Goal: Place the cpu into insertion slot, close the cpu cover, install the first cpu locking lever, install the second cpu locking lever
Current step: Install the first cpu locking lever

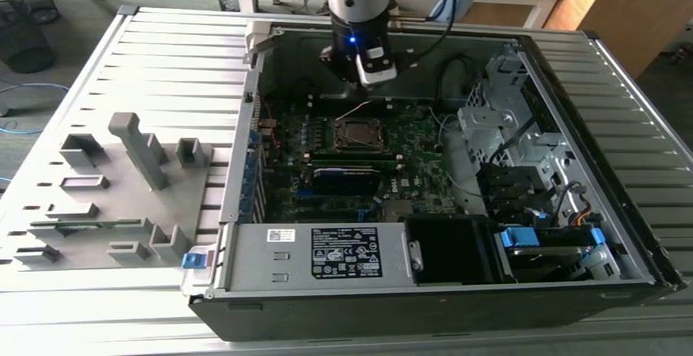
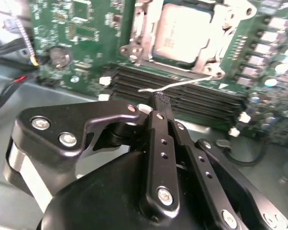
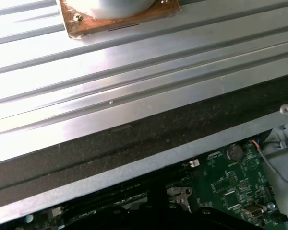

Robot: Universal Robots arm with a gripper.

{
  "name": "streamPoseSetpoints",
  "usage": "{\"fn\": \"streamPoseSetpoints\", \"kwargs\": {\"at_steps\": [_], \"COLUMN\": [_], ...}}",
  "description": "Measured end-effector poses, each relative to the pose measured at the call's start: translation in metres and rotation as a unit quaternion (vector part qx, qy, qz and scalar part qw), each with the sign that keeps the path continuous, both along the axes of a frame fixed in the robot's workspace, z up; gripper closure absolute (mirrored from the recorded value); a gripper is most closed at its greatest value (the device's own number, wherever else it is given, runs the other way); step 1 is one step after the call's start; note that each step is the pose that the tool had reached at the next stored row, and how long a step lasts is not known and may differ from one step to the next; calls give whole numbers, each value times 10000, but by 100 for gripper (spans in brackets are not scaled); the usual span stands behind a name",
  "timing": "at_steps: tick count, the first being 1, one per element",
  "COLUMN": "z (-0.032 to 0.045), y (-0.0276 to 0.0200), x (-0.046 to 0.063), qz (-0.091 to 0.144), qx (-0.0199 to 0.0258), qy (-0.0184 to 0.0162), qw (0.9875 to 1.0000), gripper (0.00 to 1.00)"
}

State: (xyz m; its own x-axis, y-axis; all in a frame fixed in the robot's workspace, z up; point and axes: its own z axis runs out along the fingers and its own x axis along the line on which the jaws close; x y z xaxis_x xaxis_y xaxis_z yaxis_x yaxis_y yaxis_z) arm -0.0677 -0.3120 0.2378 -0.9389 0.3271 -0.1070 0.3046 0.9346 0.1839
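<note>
In the second wrist view the cpu (image 2: 182, 33) lies flat in its socket on the green motherboard. The silvery cpu cover (image 2: 220, 28) is folded down around it. A thin wire locking lever (image 2: 185, 85) stands out from the socket's edge above the black memory slots. My gripper (image 2: 161, 99) is shut, its fingertips right against the free end of that lever. I cannot tell whether the wire is pinched between them. In the exterior view the gripper (image 1: 362, 88) hangs inside the open computer case, just beyond the socket (image 1: 355, 135).
The case walls (image 1: 243, 129) surround the board. Drive cages and cables (image 1: 509, 145) fill the exterior view's right, and the power supply (image 1: 314, 252) lies in front. A grey fixture with upright blocks (image 1: 135, 157) sits on the slatted table. A coin battery (image 2: 60, 57) and wires lie near the socket.
</note>
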Motion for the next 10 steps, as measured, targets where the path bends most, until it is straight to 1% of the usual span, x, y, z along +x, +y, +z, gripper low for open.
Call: {"fn": "streamPoseSetpoints", "kwargs": {"at_steps": [2, 3, 4, 9, 10], "z": [-3, -5, -6, -5, -5], "y": [0, 0, 0, 0, 1], "x": [1, 1, 1, 1, 1], "qz": [0, 0, 0, 0, -1], "qx": [-57, -80, -93, -97, -109], "qy": [130, 184, 197, 198, 198], "qw": [9999, 9998, 9998, 9998, 9997], "gripper": [89, 89, 89, 89, 89]}}
